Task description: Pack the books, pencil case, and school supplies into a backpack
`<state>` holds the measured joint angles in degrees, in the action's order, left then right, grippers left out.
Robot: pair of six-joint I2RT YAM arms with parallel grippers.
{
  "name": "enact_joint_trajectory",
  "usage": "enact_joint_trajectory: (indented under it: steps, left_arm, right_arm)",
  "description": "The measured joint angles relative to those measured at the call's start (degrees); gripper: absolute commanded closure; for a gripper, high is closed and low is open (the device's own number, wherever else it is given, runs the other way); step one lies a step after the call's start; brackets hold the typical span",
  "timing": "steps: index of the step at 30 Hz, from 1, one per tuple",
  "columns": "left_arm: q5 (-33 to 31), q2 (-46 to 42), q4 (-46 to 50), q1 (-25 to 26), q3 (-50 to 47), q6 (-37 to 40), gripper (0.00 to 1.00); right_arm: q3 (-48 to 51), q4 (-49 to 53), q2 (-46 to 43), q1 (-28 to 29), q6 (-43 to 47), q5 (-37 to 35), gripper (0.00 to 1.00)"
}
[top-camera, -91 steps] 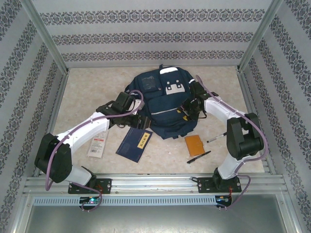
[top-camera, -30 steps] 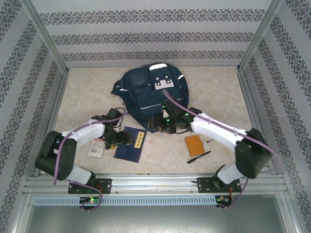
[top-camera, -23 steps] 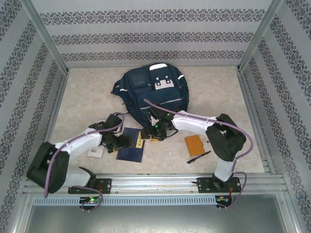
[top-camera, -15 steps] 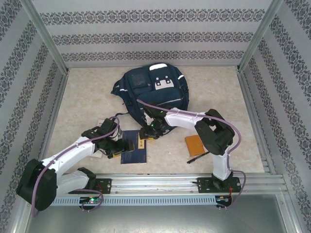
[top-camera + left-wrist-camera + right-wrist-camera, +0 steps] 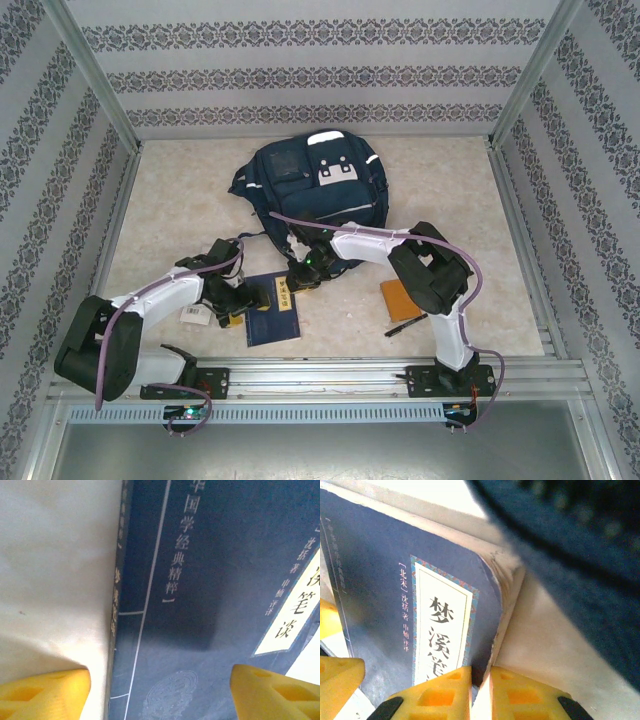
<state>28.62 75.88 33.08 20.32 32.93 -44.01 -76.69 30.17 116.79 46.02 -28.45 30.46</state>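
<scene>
Two yellow fingertips (image 5: 520,697) of your right gripper (image 5: 480,700) are pressing nearly together, pinching the book (image 5: 375,590) by its page edge, right beside the pale label (image 5: 442,625) on the navy cover. That corner of the pages is looking curled and a bit worn. Dark blue backpack (image 5: 315,190) fabric is hanging just beyond it, blurred in the wrist view.

Over on the other side, your left gripper (image 5: 160,692) is standing wide open, straddling the book's spine edge. One fingertip is sitting over bare table (image 5: 480,200) and the other over the cover, and I cannot tell whether either is touching. Nothing is being held there.

From above, the book is lying on the table just in front of the backpack's near edge, between your two grippers. The backpack is resting mid-table, white patch up. The white packet (image 5: 193,314) is peeking out beside your left arm, near the book. The pen (image 5: 408,323) is lying well to the right, just beside an orange card (image 5: 400,298), both apart from the backpack.
</scene>
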Motion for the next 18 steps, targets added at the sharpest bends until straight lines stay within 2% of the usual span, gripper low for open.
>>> enact_joint_trajectory:
  steps: [7,11,18]
  left_arm:
    - [1.55,-4.04,-0.94,-0.02,-1.38,-0.04,0.48]
    - [3.17,-8.33,-1.64,0.31,-4.15,-1.29,0.66]
    - [4.68,-13.27,-3.32,0.31,-5.16,-2.6,0.79]
  right_arm:
    - [1.07,-2.01,0.04,-0.26,0.92,2.01,0.85]
    - [2.1,-3.76,-0.33,-0.74,1.46,2.47,0.84]
    - [6.56,-9.73,-2.97,-1.86,0.98,2.43,0.79]
